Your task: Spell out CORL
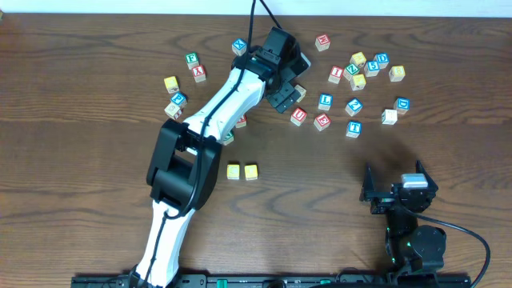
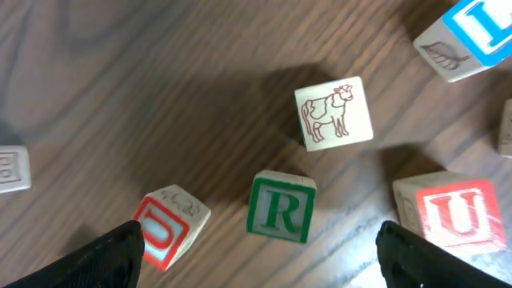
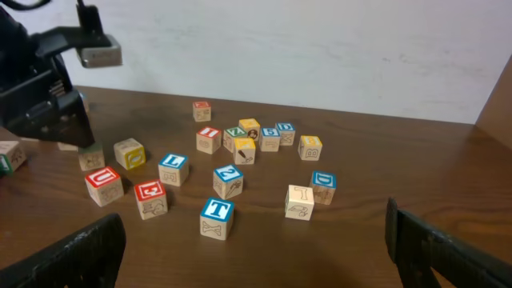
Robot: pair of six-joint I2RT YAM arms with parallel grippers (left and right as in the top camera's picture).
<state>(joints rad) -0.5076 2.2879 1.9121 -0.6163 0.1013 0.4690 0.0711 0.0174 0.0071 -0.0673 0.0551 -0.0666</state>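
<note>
The green R cube (image 2: pixel 280 206) is sitting upright on the bench (image 2: pixel 120 72), apart from its neighbours: a cow-picture cube (image 2: pixel 334 114) is lying just beyond it and a red U cube (image 2: pixel 456 212) off to one side. The left end effector (image 2: pixel 260 236) is hovering right over it with fingers spread wide, gripping nothing. The blue L cube (image 2: pixel 478 26) is waiting near the edge of that same cluster. In the overhead view, the yellow-faced cubes (image 1: pixel 234 171) are standing side by side in the open middle of the bench; their letters are too small to read, but they are likely serving as C and O. That is leaving R and L to be fetched. The right end effector (image 3: pixel 256 248) is idling near the bench's front edge, fingers apart and empty.
</note>
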